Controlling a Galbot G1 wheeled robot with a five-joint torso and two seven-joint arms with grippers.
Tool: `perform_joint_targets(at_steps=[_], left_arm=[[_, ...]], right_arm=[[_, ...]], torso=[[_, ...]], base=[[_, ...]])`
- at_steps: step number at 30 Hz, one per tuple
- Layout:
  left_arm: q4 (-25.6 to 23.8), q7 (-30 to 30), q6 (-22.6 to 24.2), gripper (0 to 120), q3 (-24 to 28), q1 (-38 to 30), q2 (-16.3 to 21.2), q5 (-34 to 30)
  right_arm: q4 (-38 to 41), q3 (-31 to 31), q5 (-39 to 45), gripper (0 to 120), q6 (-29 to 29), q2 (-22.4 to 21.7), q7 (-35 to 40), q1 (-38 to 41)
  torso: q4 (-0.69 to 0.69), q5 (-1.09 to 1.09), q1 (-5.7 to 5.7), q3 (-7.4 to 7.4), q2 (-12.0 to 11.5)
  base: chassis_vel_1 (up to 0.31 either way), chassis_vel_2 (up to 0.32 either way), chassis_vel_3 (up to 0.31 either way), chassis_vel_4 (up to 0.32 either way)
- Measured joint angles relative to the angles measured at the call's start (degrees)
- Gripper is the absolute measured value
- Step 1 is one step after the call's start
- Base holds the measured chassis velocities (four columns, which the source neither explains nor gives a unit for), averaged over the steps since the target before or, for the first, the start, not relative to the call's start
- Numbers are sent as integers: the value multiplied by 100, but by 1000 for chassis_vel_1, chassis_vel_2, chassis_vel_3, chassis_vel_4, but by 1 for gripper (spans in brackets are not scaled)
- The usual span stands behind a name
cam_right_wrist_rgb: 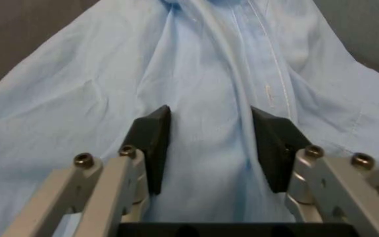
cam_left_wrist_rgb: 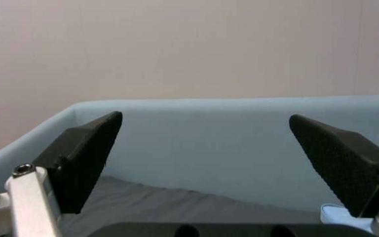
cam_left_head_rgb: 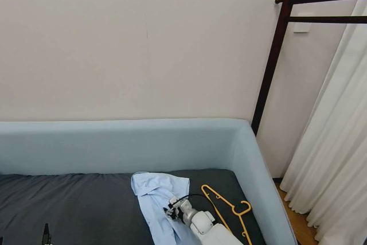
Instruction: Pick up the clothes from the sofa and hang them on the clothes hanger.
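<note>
Over the seat's left part, near the front edge, left pincer [cam_left_wrist_rgb: 206, 163] hangs idle. Its fingers are wide apart with nothing between them, and it faces the sofa [cam_left_head_rgb: 114, 142] back.

Shirt [cam_left_head_rgb: 159, 196] lies on the dark seat toward the right end. Its top part is just beside the back edge and the rest trails toward the front edge. Long axis: back to front, slightly skewed. In the right wrist view the button strip runs along that axis. What looks like the collar points at the back edge, not sure.

Right pincer [cam_right_wrist_rgb: 209, 148] sits low over the shirt's middle, fingers apart, a raised fold of cloth between them, not clamped yet. Can't tell if the pads touch fabric.

Handling, my guess: thin woven cloth, light, limp, no stiffness, not fragile. It will drape and could slide out of a shallow pinch. Best hold is that bunched ridge, or the collar/shoulder end where layers double, so it hangs lengthwise when lifted. A single flat layer would likely slip.

Hanger [cam_left_head_rgb: 226, 206], yellow, lies flat on the seat just right of the shirt, near the sofa's right arm. Touching the cloth or not, can't tell.

Rack [cam_left_head_rgb: 274, 61], dark wood, stands past the sofa's back-right corner by the wall.
</note>
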Motion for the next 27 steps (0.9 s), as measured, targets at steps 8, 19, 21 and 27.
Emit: perform_joint_targets(at_steps=[8,19,21,27], left_arm=[[-40,-75,-4,100,51,6,-15,69],[-13,-126,-49,100,194,-43,-21,139],[-10,-127,-73,100,252,-49,-31,156],[-15,-129,-117,100,352,-63,-40,179]], right_arm=[[212,19,274,15,588,-187,84,-100],[2050,-341,2199,0,1130,-961,454,-301],[2877,-460,2915,0,1155,-1207,606,-289],[4391,-661,4070,0,864,-1545,1147,-7]], torso=[[-1,0,0,0,0],[-2,0,0,1,0],[-1,0,0,0,0],[0,0,0,0,0]], base=[[0,0,0,0],[0,0,0,0],[0,0,0,0],[0,0,0,0]])
